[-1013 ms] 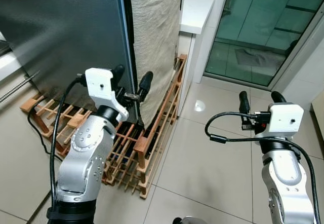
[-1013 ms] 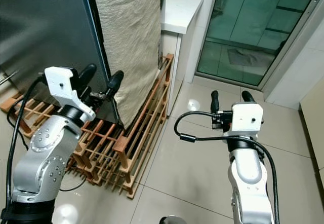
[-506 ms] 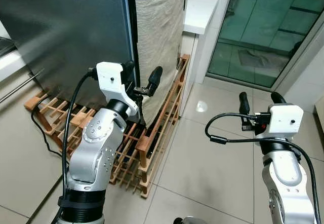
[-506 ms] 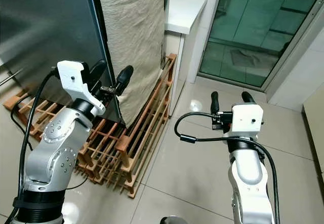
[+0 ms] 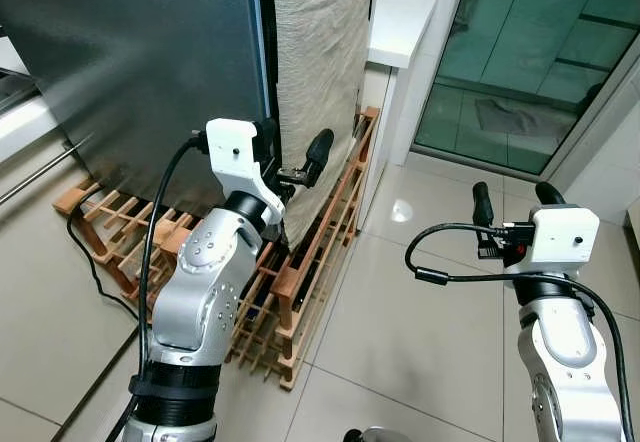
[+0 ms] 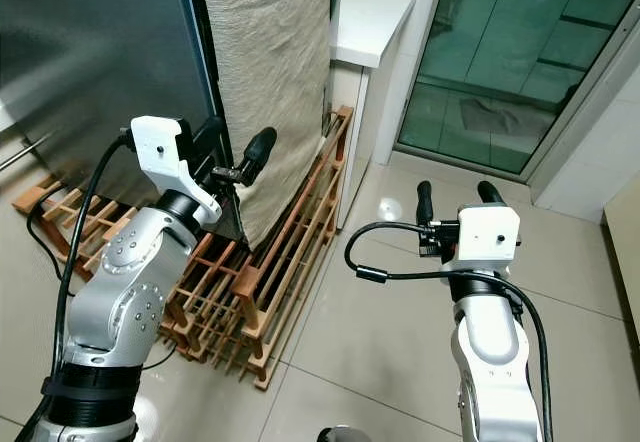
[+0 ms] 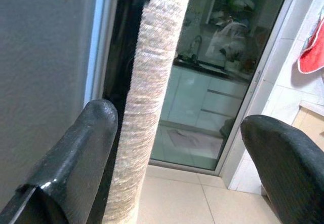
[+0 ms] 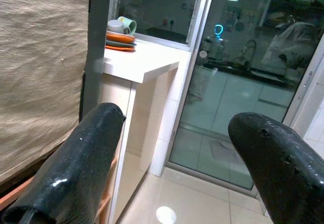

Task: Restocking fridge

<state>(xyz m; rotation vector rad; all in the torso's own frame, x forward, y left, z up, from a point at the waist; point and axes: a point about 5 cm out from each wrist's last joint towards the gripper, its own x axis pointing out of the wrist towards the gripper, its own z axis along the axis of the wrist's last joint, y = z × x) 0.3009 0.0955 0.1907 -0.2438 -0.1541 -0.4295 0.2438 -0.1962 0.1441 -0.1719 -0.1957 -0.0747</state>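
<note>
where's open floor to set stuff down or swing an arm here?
Bare tile floor between the wooden rack and the glass door, under the right gripper. Crowded where the left gripper sits at the fridge edge by the cloth.

Even indoor light; glare spot on floor tile [image 5: 402, 210]; wrist views' near fingers soft-focused.

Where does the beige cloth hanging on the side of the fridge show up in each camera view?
Left eye view: beige cloth, top middle, right of the dark fridge door.
Right eye view: top, left of middle.
Left wrist view: pale upright strip between the left end effector fingers.
Right wrist view: at one edge.
Shared landmark: glass sliding door.
</note>
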